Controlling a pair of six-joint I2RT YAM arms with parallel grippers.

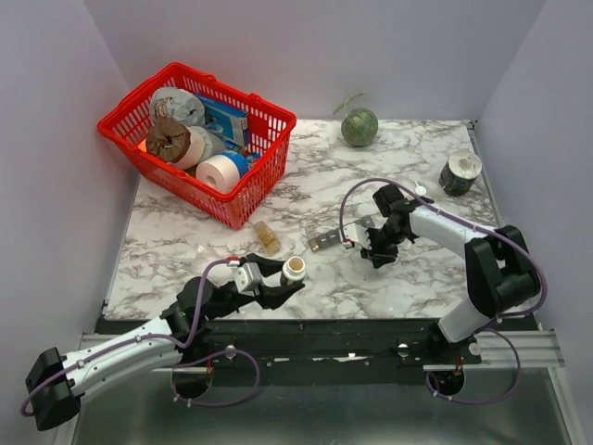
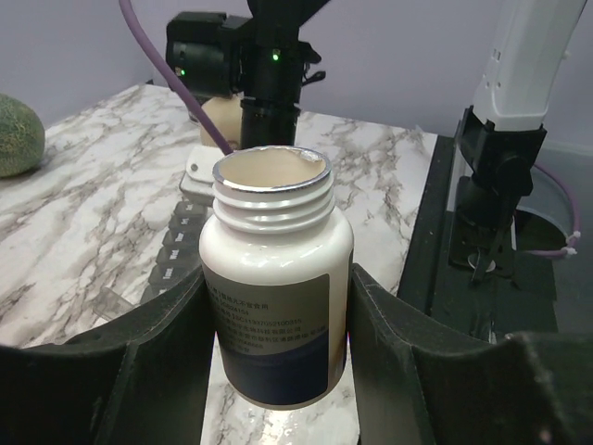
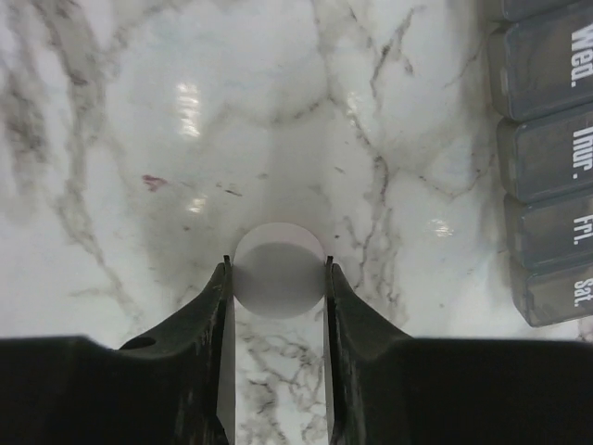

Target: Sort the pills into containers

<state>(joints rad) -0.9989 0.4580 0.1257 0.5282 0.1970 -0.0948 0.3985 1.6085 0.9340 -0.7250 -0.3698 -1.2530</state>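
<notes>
My left gripper [image 2: 278,278] is shut on a white bottle [image 2: 276,324] with a blue-banded label. The bottle stands upright with its mouth open, near the table's front [image 1: 295,270]. My right gripper [image 3: 278,264] points down at the marble, shut on a round white cap [image 3: 278,278] with a finger on each side. The containers [image 3: 547,158] are a dark-grey strip of lidded day compartments just left of that gripper, the left end lid open; the strip also shows at centre [image 1: 326,239]. The pills [image 1: 268,238] show as tan pieces in a small clear vial lying left of the strip.
A red wire basket [image 1: 262,176] of rolls and boxes stands at the back left. A green melon [image 1: 359,127] lies at the back middle and a small dark white-capped bottle [image 1: 460,172] at the back right. White walls close in three sides.
</notes>
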